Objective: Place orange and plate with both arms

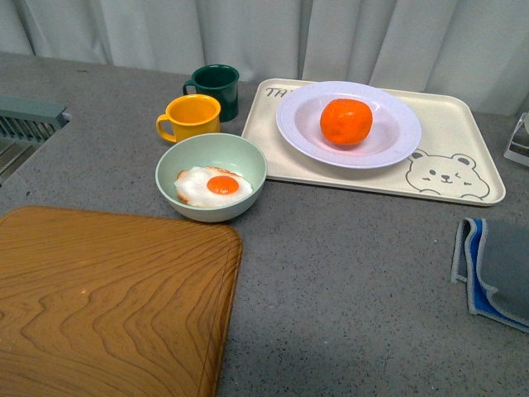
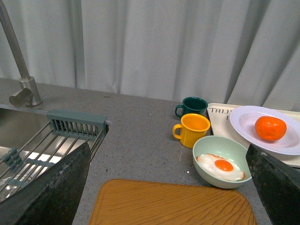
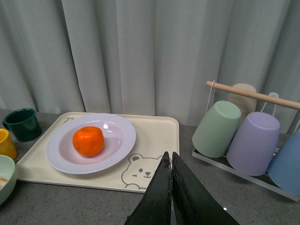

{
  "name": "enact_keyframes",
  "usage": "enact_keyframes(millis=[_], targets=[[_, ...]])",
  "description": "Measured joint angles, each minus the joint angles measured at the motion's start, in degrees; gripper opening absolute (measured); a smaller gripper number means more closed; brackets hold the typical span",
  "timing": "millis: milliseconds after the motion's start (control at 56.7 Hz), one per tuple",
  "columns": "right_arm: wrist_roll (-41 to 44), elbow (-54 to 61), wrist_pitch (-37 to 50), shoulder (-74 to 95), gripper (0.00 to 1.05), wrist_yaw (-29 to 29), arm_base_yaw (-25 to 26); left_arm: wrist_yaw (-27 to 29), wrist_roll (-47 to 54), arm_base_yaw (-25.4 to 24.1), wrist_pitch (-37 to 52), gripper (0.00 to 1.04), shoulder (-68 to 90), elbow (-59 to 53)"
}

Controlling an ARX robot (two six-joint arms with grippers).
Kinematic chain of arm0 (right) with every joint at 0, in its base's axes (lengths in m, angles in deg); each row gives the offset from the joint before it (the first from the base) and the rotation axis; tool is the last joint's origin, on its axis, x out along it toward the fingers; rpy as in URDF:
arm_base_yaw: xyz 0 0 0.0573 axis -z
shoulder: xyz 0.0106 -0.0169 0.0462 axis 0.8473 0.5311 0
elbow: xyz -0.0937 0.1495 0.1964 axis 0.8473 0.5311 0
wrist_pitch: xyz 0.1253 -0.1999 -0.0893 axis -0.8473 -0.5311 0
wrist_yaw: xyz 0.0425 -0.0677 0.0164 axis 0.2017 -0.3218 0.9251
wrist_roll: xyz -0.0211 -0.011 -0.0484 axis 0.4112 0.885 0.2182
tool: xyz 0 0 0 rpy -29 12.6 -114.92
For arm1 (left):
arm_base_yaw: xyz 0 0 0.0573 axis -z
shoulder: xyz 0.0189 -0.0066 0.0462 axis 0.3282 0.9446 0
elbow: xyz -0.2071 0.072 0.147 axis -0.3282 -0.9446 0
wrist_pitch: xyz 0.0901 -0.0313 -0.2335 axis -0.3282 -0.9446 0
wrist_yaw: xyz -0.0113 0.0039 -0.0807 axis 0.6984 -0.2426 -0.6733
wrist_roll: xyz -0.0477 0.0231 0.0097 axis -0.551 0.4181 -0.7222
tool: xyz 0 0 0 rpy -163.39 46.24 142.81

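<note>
**Ana:** Orange on white is what the front view gives: the orange [image 1: 345, 121] sits in the plate [image 1: 388, 136], and the plate rests on the bear-print tray [image 1: 463, 124] at the far side of the bench [image 1: 347, 273]. Neither arm shows there. To the left are a green bowl [image 1: 248, 169] with a fried egg [image 1: 212, 185], a yellow mug [image 1: 191, 117], a dark green mug [image 1: 215, 87] and a wooden board [image 1: 107, 298]

**Ben:** And the left wrist view?

**Ana:** The left hand [image 2: 168, 187] stands wide, its fingers [image 2: 47, 192] well apart, above the board, with a sink rack [image 2: 75, 124] off to one side. Orange and plate are well away from it, past the bowl

**Ben:** The right wrist?

**Ana:** The right hand [image 3: 170, 187] is closed, fingers pressed together, holding nothing. It is near the tray's bear corner, beside a rack of upturned cups [image 3: 243, 136]

**Ben:** So nothing is gripped yet?

**Ana:** I'd judge not. The right hand should open before approaching; take the orange from above, centred, and pinch the plate by its rim without dragging the tray
</note>
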Motion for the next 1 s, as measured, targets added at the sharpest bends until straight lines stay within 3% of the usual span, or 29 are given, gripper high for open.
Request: enact_keyframes(millis=[494,1005], targets=[[0.0,1.4,-17.7,-20.0,0.01,0.0,0.0,0.0,0.0,0.0,0.0,0.98,0.0,0.0],[0.1,1.4,-30.0,-32.8,0.01,0.0,0.0,0.0,0.0,0.0,0.0,0.98,0.0,0.0]])
